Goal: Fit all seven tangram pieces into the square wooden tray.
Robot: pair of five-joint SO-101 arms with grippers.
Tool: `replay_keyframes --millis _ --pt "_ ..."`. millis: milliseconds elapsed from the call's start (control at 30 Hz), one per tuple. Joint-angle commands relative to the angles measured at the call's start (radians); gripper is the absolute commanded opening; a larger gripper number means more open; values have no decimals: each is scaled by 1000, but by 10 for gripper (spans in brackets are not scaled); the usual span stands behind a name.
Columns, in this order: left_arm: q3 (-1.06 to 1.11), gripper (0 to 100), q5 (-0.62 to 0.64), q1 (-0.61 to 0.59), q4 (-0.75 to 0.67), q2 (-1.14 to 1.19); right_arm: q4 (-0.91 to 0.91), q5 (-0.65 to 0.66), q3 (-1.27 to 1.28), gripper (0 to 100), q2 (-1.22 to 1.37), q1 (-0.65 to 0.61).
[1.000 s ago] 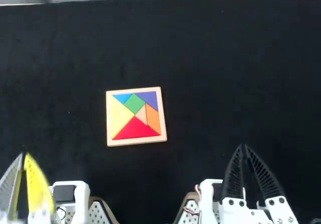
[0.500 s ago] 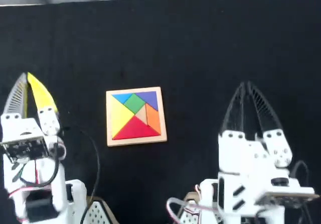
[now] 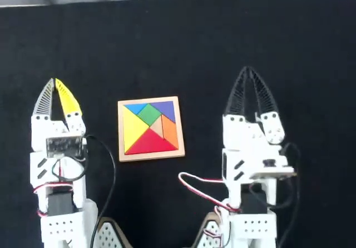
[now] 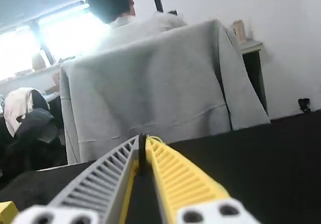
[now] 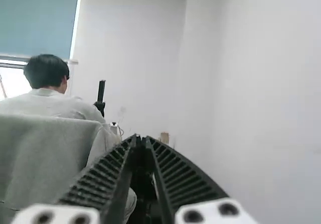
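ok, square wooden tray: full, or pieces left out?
Full. Seven coloured tangram pieces fill the square wooden tray edge to edge; none lies on the black table.

The left gripper [image 3: 54,83], one finger yellow and one grey, has its fingertips pressed together, pointing away from its base; the left wrist view has that gripper [image 4: 142,140] tapering to a closed tip. The right gripper [image 3: 248,70], both fingers black, is likewise closed to a point, as its own wrist view has the right gripper [image 5: 140,137]; the white left arm [image 3: 58,164] and right arm [image 3: 250,153] stand raised side by side, well apart.
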Motion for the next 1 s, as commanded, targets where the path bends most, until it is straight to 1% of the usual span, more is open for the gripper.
replay_keyframes --millis 0,67,133,267,367,500,600,833,967 --pt "19 32 100 8 35 -12 51 0 -1 12 -84 -38" --pt "19 33 176 8 75 -12 123 0 -1 12 -84 -38" --pt "19 33 218 8 112 -12 186 0 -1 12 -84 -38" --pt "19 33 226 13 186 -12 338 0 -1 12 -84 -38" --pt "19 33 226 13 276 -12 516 0 -1 12 -84 -34" --pt "19 34 226 16 445 -12 812 0 -1 12 -84 -34" --pt "19 34 226 16 595 -12 990 2 -1 12 -84 -34" --pt "19 34 224 15 954 -12 1254 9 -1 12 -84 -34" --pt "19 30 229 7 1109 -12 1382 9 -1 15 -82 -32"
